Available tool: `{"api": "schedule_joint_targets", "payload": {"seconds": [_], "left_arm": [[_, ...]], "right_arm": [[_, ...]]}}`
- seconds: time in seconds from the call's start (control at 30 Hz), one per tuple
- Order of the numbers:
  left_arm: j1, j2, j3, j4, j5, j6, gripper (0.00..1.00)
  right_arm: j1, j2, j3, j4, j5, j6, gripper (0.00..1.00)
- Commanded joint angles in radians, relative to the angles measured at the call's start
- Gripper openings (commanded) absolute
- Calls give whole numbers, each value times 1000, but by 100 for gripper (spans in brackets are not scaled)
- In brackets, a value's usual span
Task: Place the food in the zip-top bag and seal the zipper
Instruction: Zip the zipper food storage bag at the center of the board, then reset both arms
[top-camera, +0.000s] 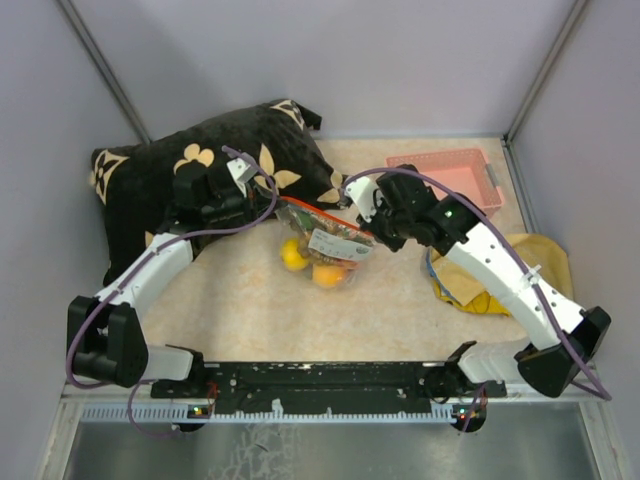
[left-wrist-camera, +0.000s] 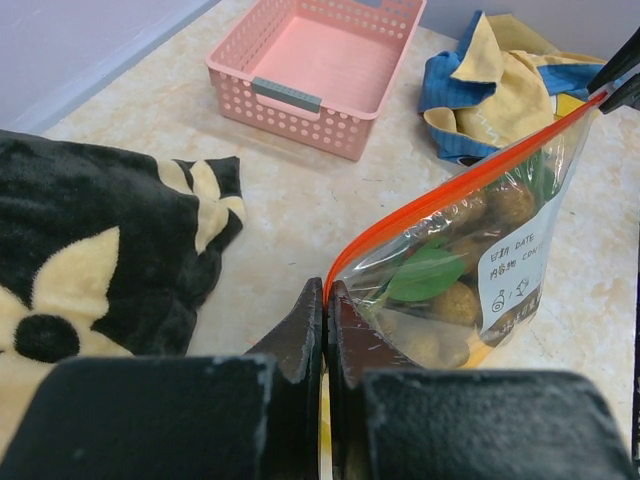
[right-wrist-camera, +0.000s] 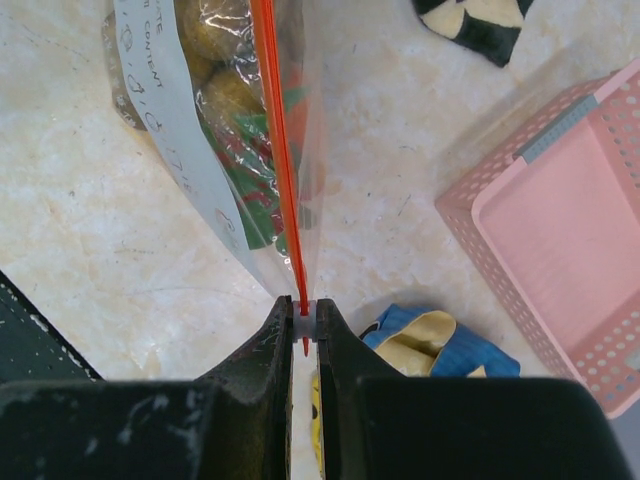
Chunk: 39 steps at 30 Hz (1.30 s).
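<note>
Two grippers hold the zip-top bag (top-camera: 325, 238) up between them, in front of the pink basket (top-camera: 455, 175). Left gripper (left-wrist-camera: 326, 300) is clamped on one end of the zipper (left-wrist-camera: 460, 185); right gripper (right-wrist-camera: 304, 320) is pinched on the other end. Food (left-wrist-camera: 445, 300) sits inside the bag.

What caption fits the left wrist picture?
Left gripper pinching the zipper end of a food-filled bag.

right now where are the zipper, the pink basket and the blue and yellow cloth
zipper (left-wrist-camera: 450, 192), left wrist view, middle of the orange strip
pink basket (left-wrist-camera: 300, 108), left wrist view, near wall
blue and yellow cloth (left-wrist-camera: 500, 90), left wrist view, yellow fold
</note>
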Motion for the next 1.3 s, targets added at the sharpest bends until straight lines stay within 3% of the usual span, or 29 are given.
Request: {"api": "schedule_joint_targets", "payload": {"seconds": [0.0, 0.47, 0.63, 0.77, 0.93, 1.07, 1.2, 1.27], "left_arm": [[19, 0, 21, 28, -49, 10, 0], [14, -32, -25, 82, -13, -66, 0], [6, -57, -67, 112, 0, -125, 14], [5, -108, -108, 140, -10, -162, 29], [4, -174, -109, 90, -61, -184, 66], [5, -289, -127, 48, -165, -218, 72], [4, -434, -163, -24, -333, -271, 77], [4, -500, -167, -103, -395, -288, 79]], "right_arm": [[-22, -76, -24, -27, 73, 30, 0], [-26, -159, -124, 41, 27, 64, 0], [-25, -143, -162, 109, -40, 87, 1], [-25, -135, -166, 129, -63, 110, 11], [-25, -171, -171, 174, -62, 141, 34], [-26, -229, -202, 232, -17, 171, 49], [-25, -314, -260, 299, 74, 218, 71], [-26, -356, -265, 310, 125, 262, 74]]}}
